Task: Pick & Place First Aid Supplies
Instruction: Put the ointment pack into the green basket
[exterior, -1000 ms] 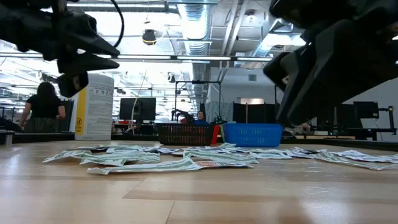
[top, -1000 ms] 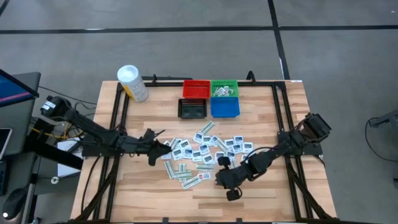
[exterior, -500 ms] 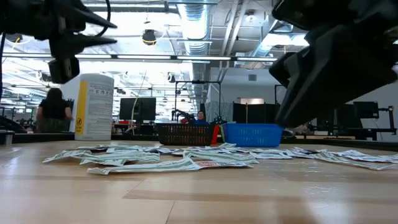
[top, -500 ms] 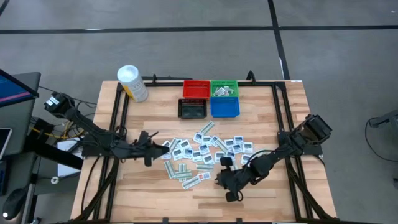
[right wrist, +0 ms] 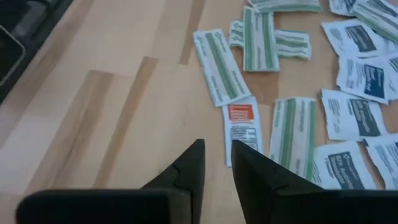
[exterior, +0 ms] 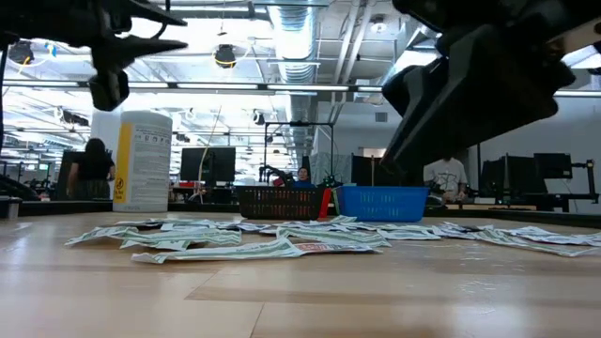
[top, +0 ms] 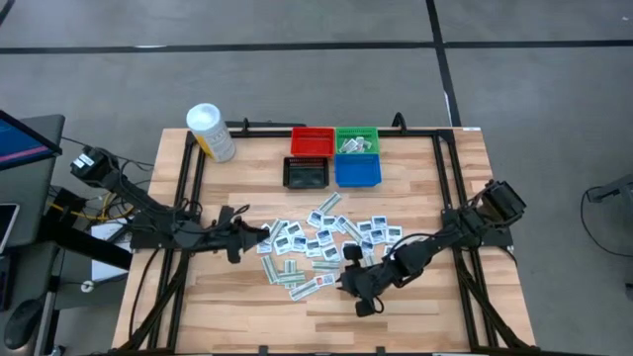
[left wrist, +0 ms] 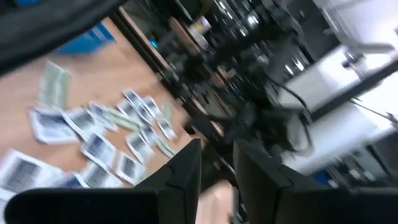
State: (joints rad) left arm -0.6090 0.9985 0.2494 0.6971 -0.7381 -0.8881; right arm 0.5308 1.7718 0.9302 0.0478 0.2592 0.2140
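Small flat first aid packets [top: 321,242], square white ones with blue-dark print and narrow pale green-white strips, lie scattered mid-table on the wooden table [top: 425,168], overlapping in places; a few more already sit in the small green plastic bin [top: 356,140]. The red bin [top: 312,140], black bin [top: 306,173] and blue bin [top: 357,170] stand in the same cluster, touching, toward the table's back edge. A white cylindrical tub with a yellow label [top: 210,132] stands at the back left corner.

The right gripper [right wrist: 216,163] hangs just over the near edge of the spread, fingers nearly together with only a thin slit between them, nothing held; a strip with an orange-red label [right wrist: 241,124] lies just ahead of it. The left gripper [left wrist: 217,163] is lifted beside the spread's left edge, fingers a narrow gap apart, empty.

Judgement: the packets look very light, thin, floppy and slick, lying flush to the wood. A free short edge or corner at the pile's rim seems the best hold; overlapping ones may drag neighbours.

Print on the packets and tub label is too small to read.
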